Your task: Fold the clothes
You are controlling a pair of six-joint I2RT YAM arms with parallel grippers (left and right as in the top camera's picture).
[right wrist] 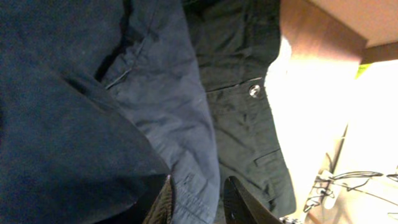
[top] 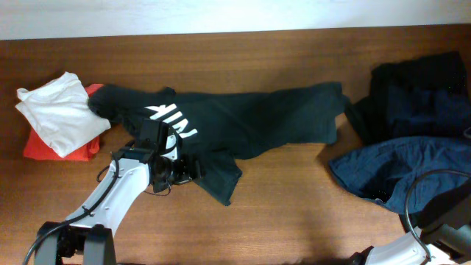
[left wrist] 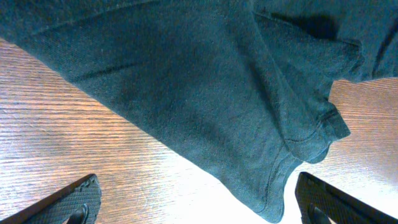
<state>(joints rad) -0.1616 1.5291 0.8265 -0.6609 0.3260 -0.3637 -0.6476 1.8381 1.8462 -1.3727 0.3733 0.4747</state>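
A T-shirt [top: 243,121] lies across the middle of the counter [top: 294,213]. Touching its left end, an upper garment [top: 55,110] sits on a lower garment [top: 37,149]. At the right, a rear garment [top: 419,96] lies just behind a front garment [top: 390,169].

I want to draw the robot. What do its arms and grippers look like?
The left arm is white with black joints and a black cable alongside. The right arm matches, with a looping black cable. Left gripper and right gripper have flat black fingers.
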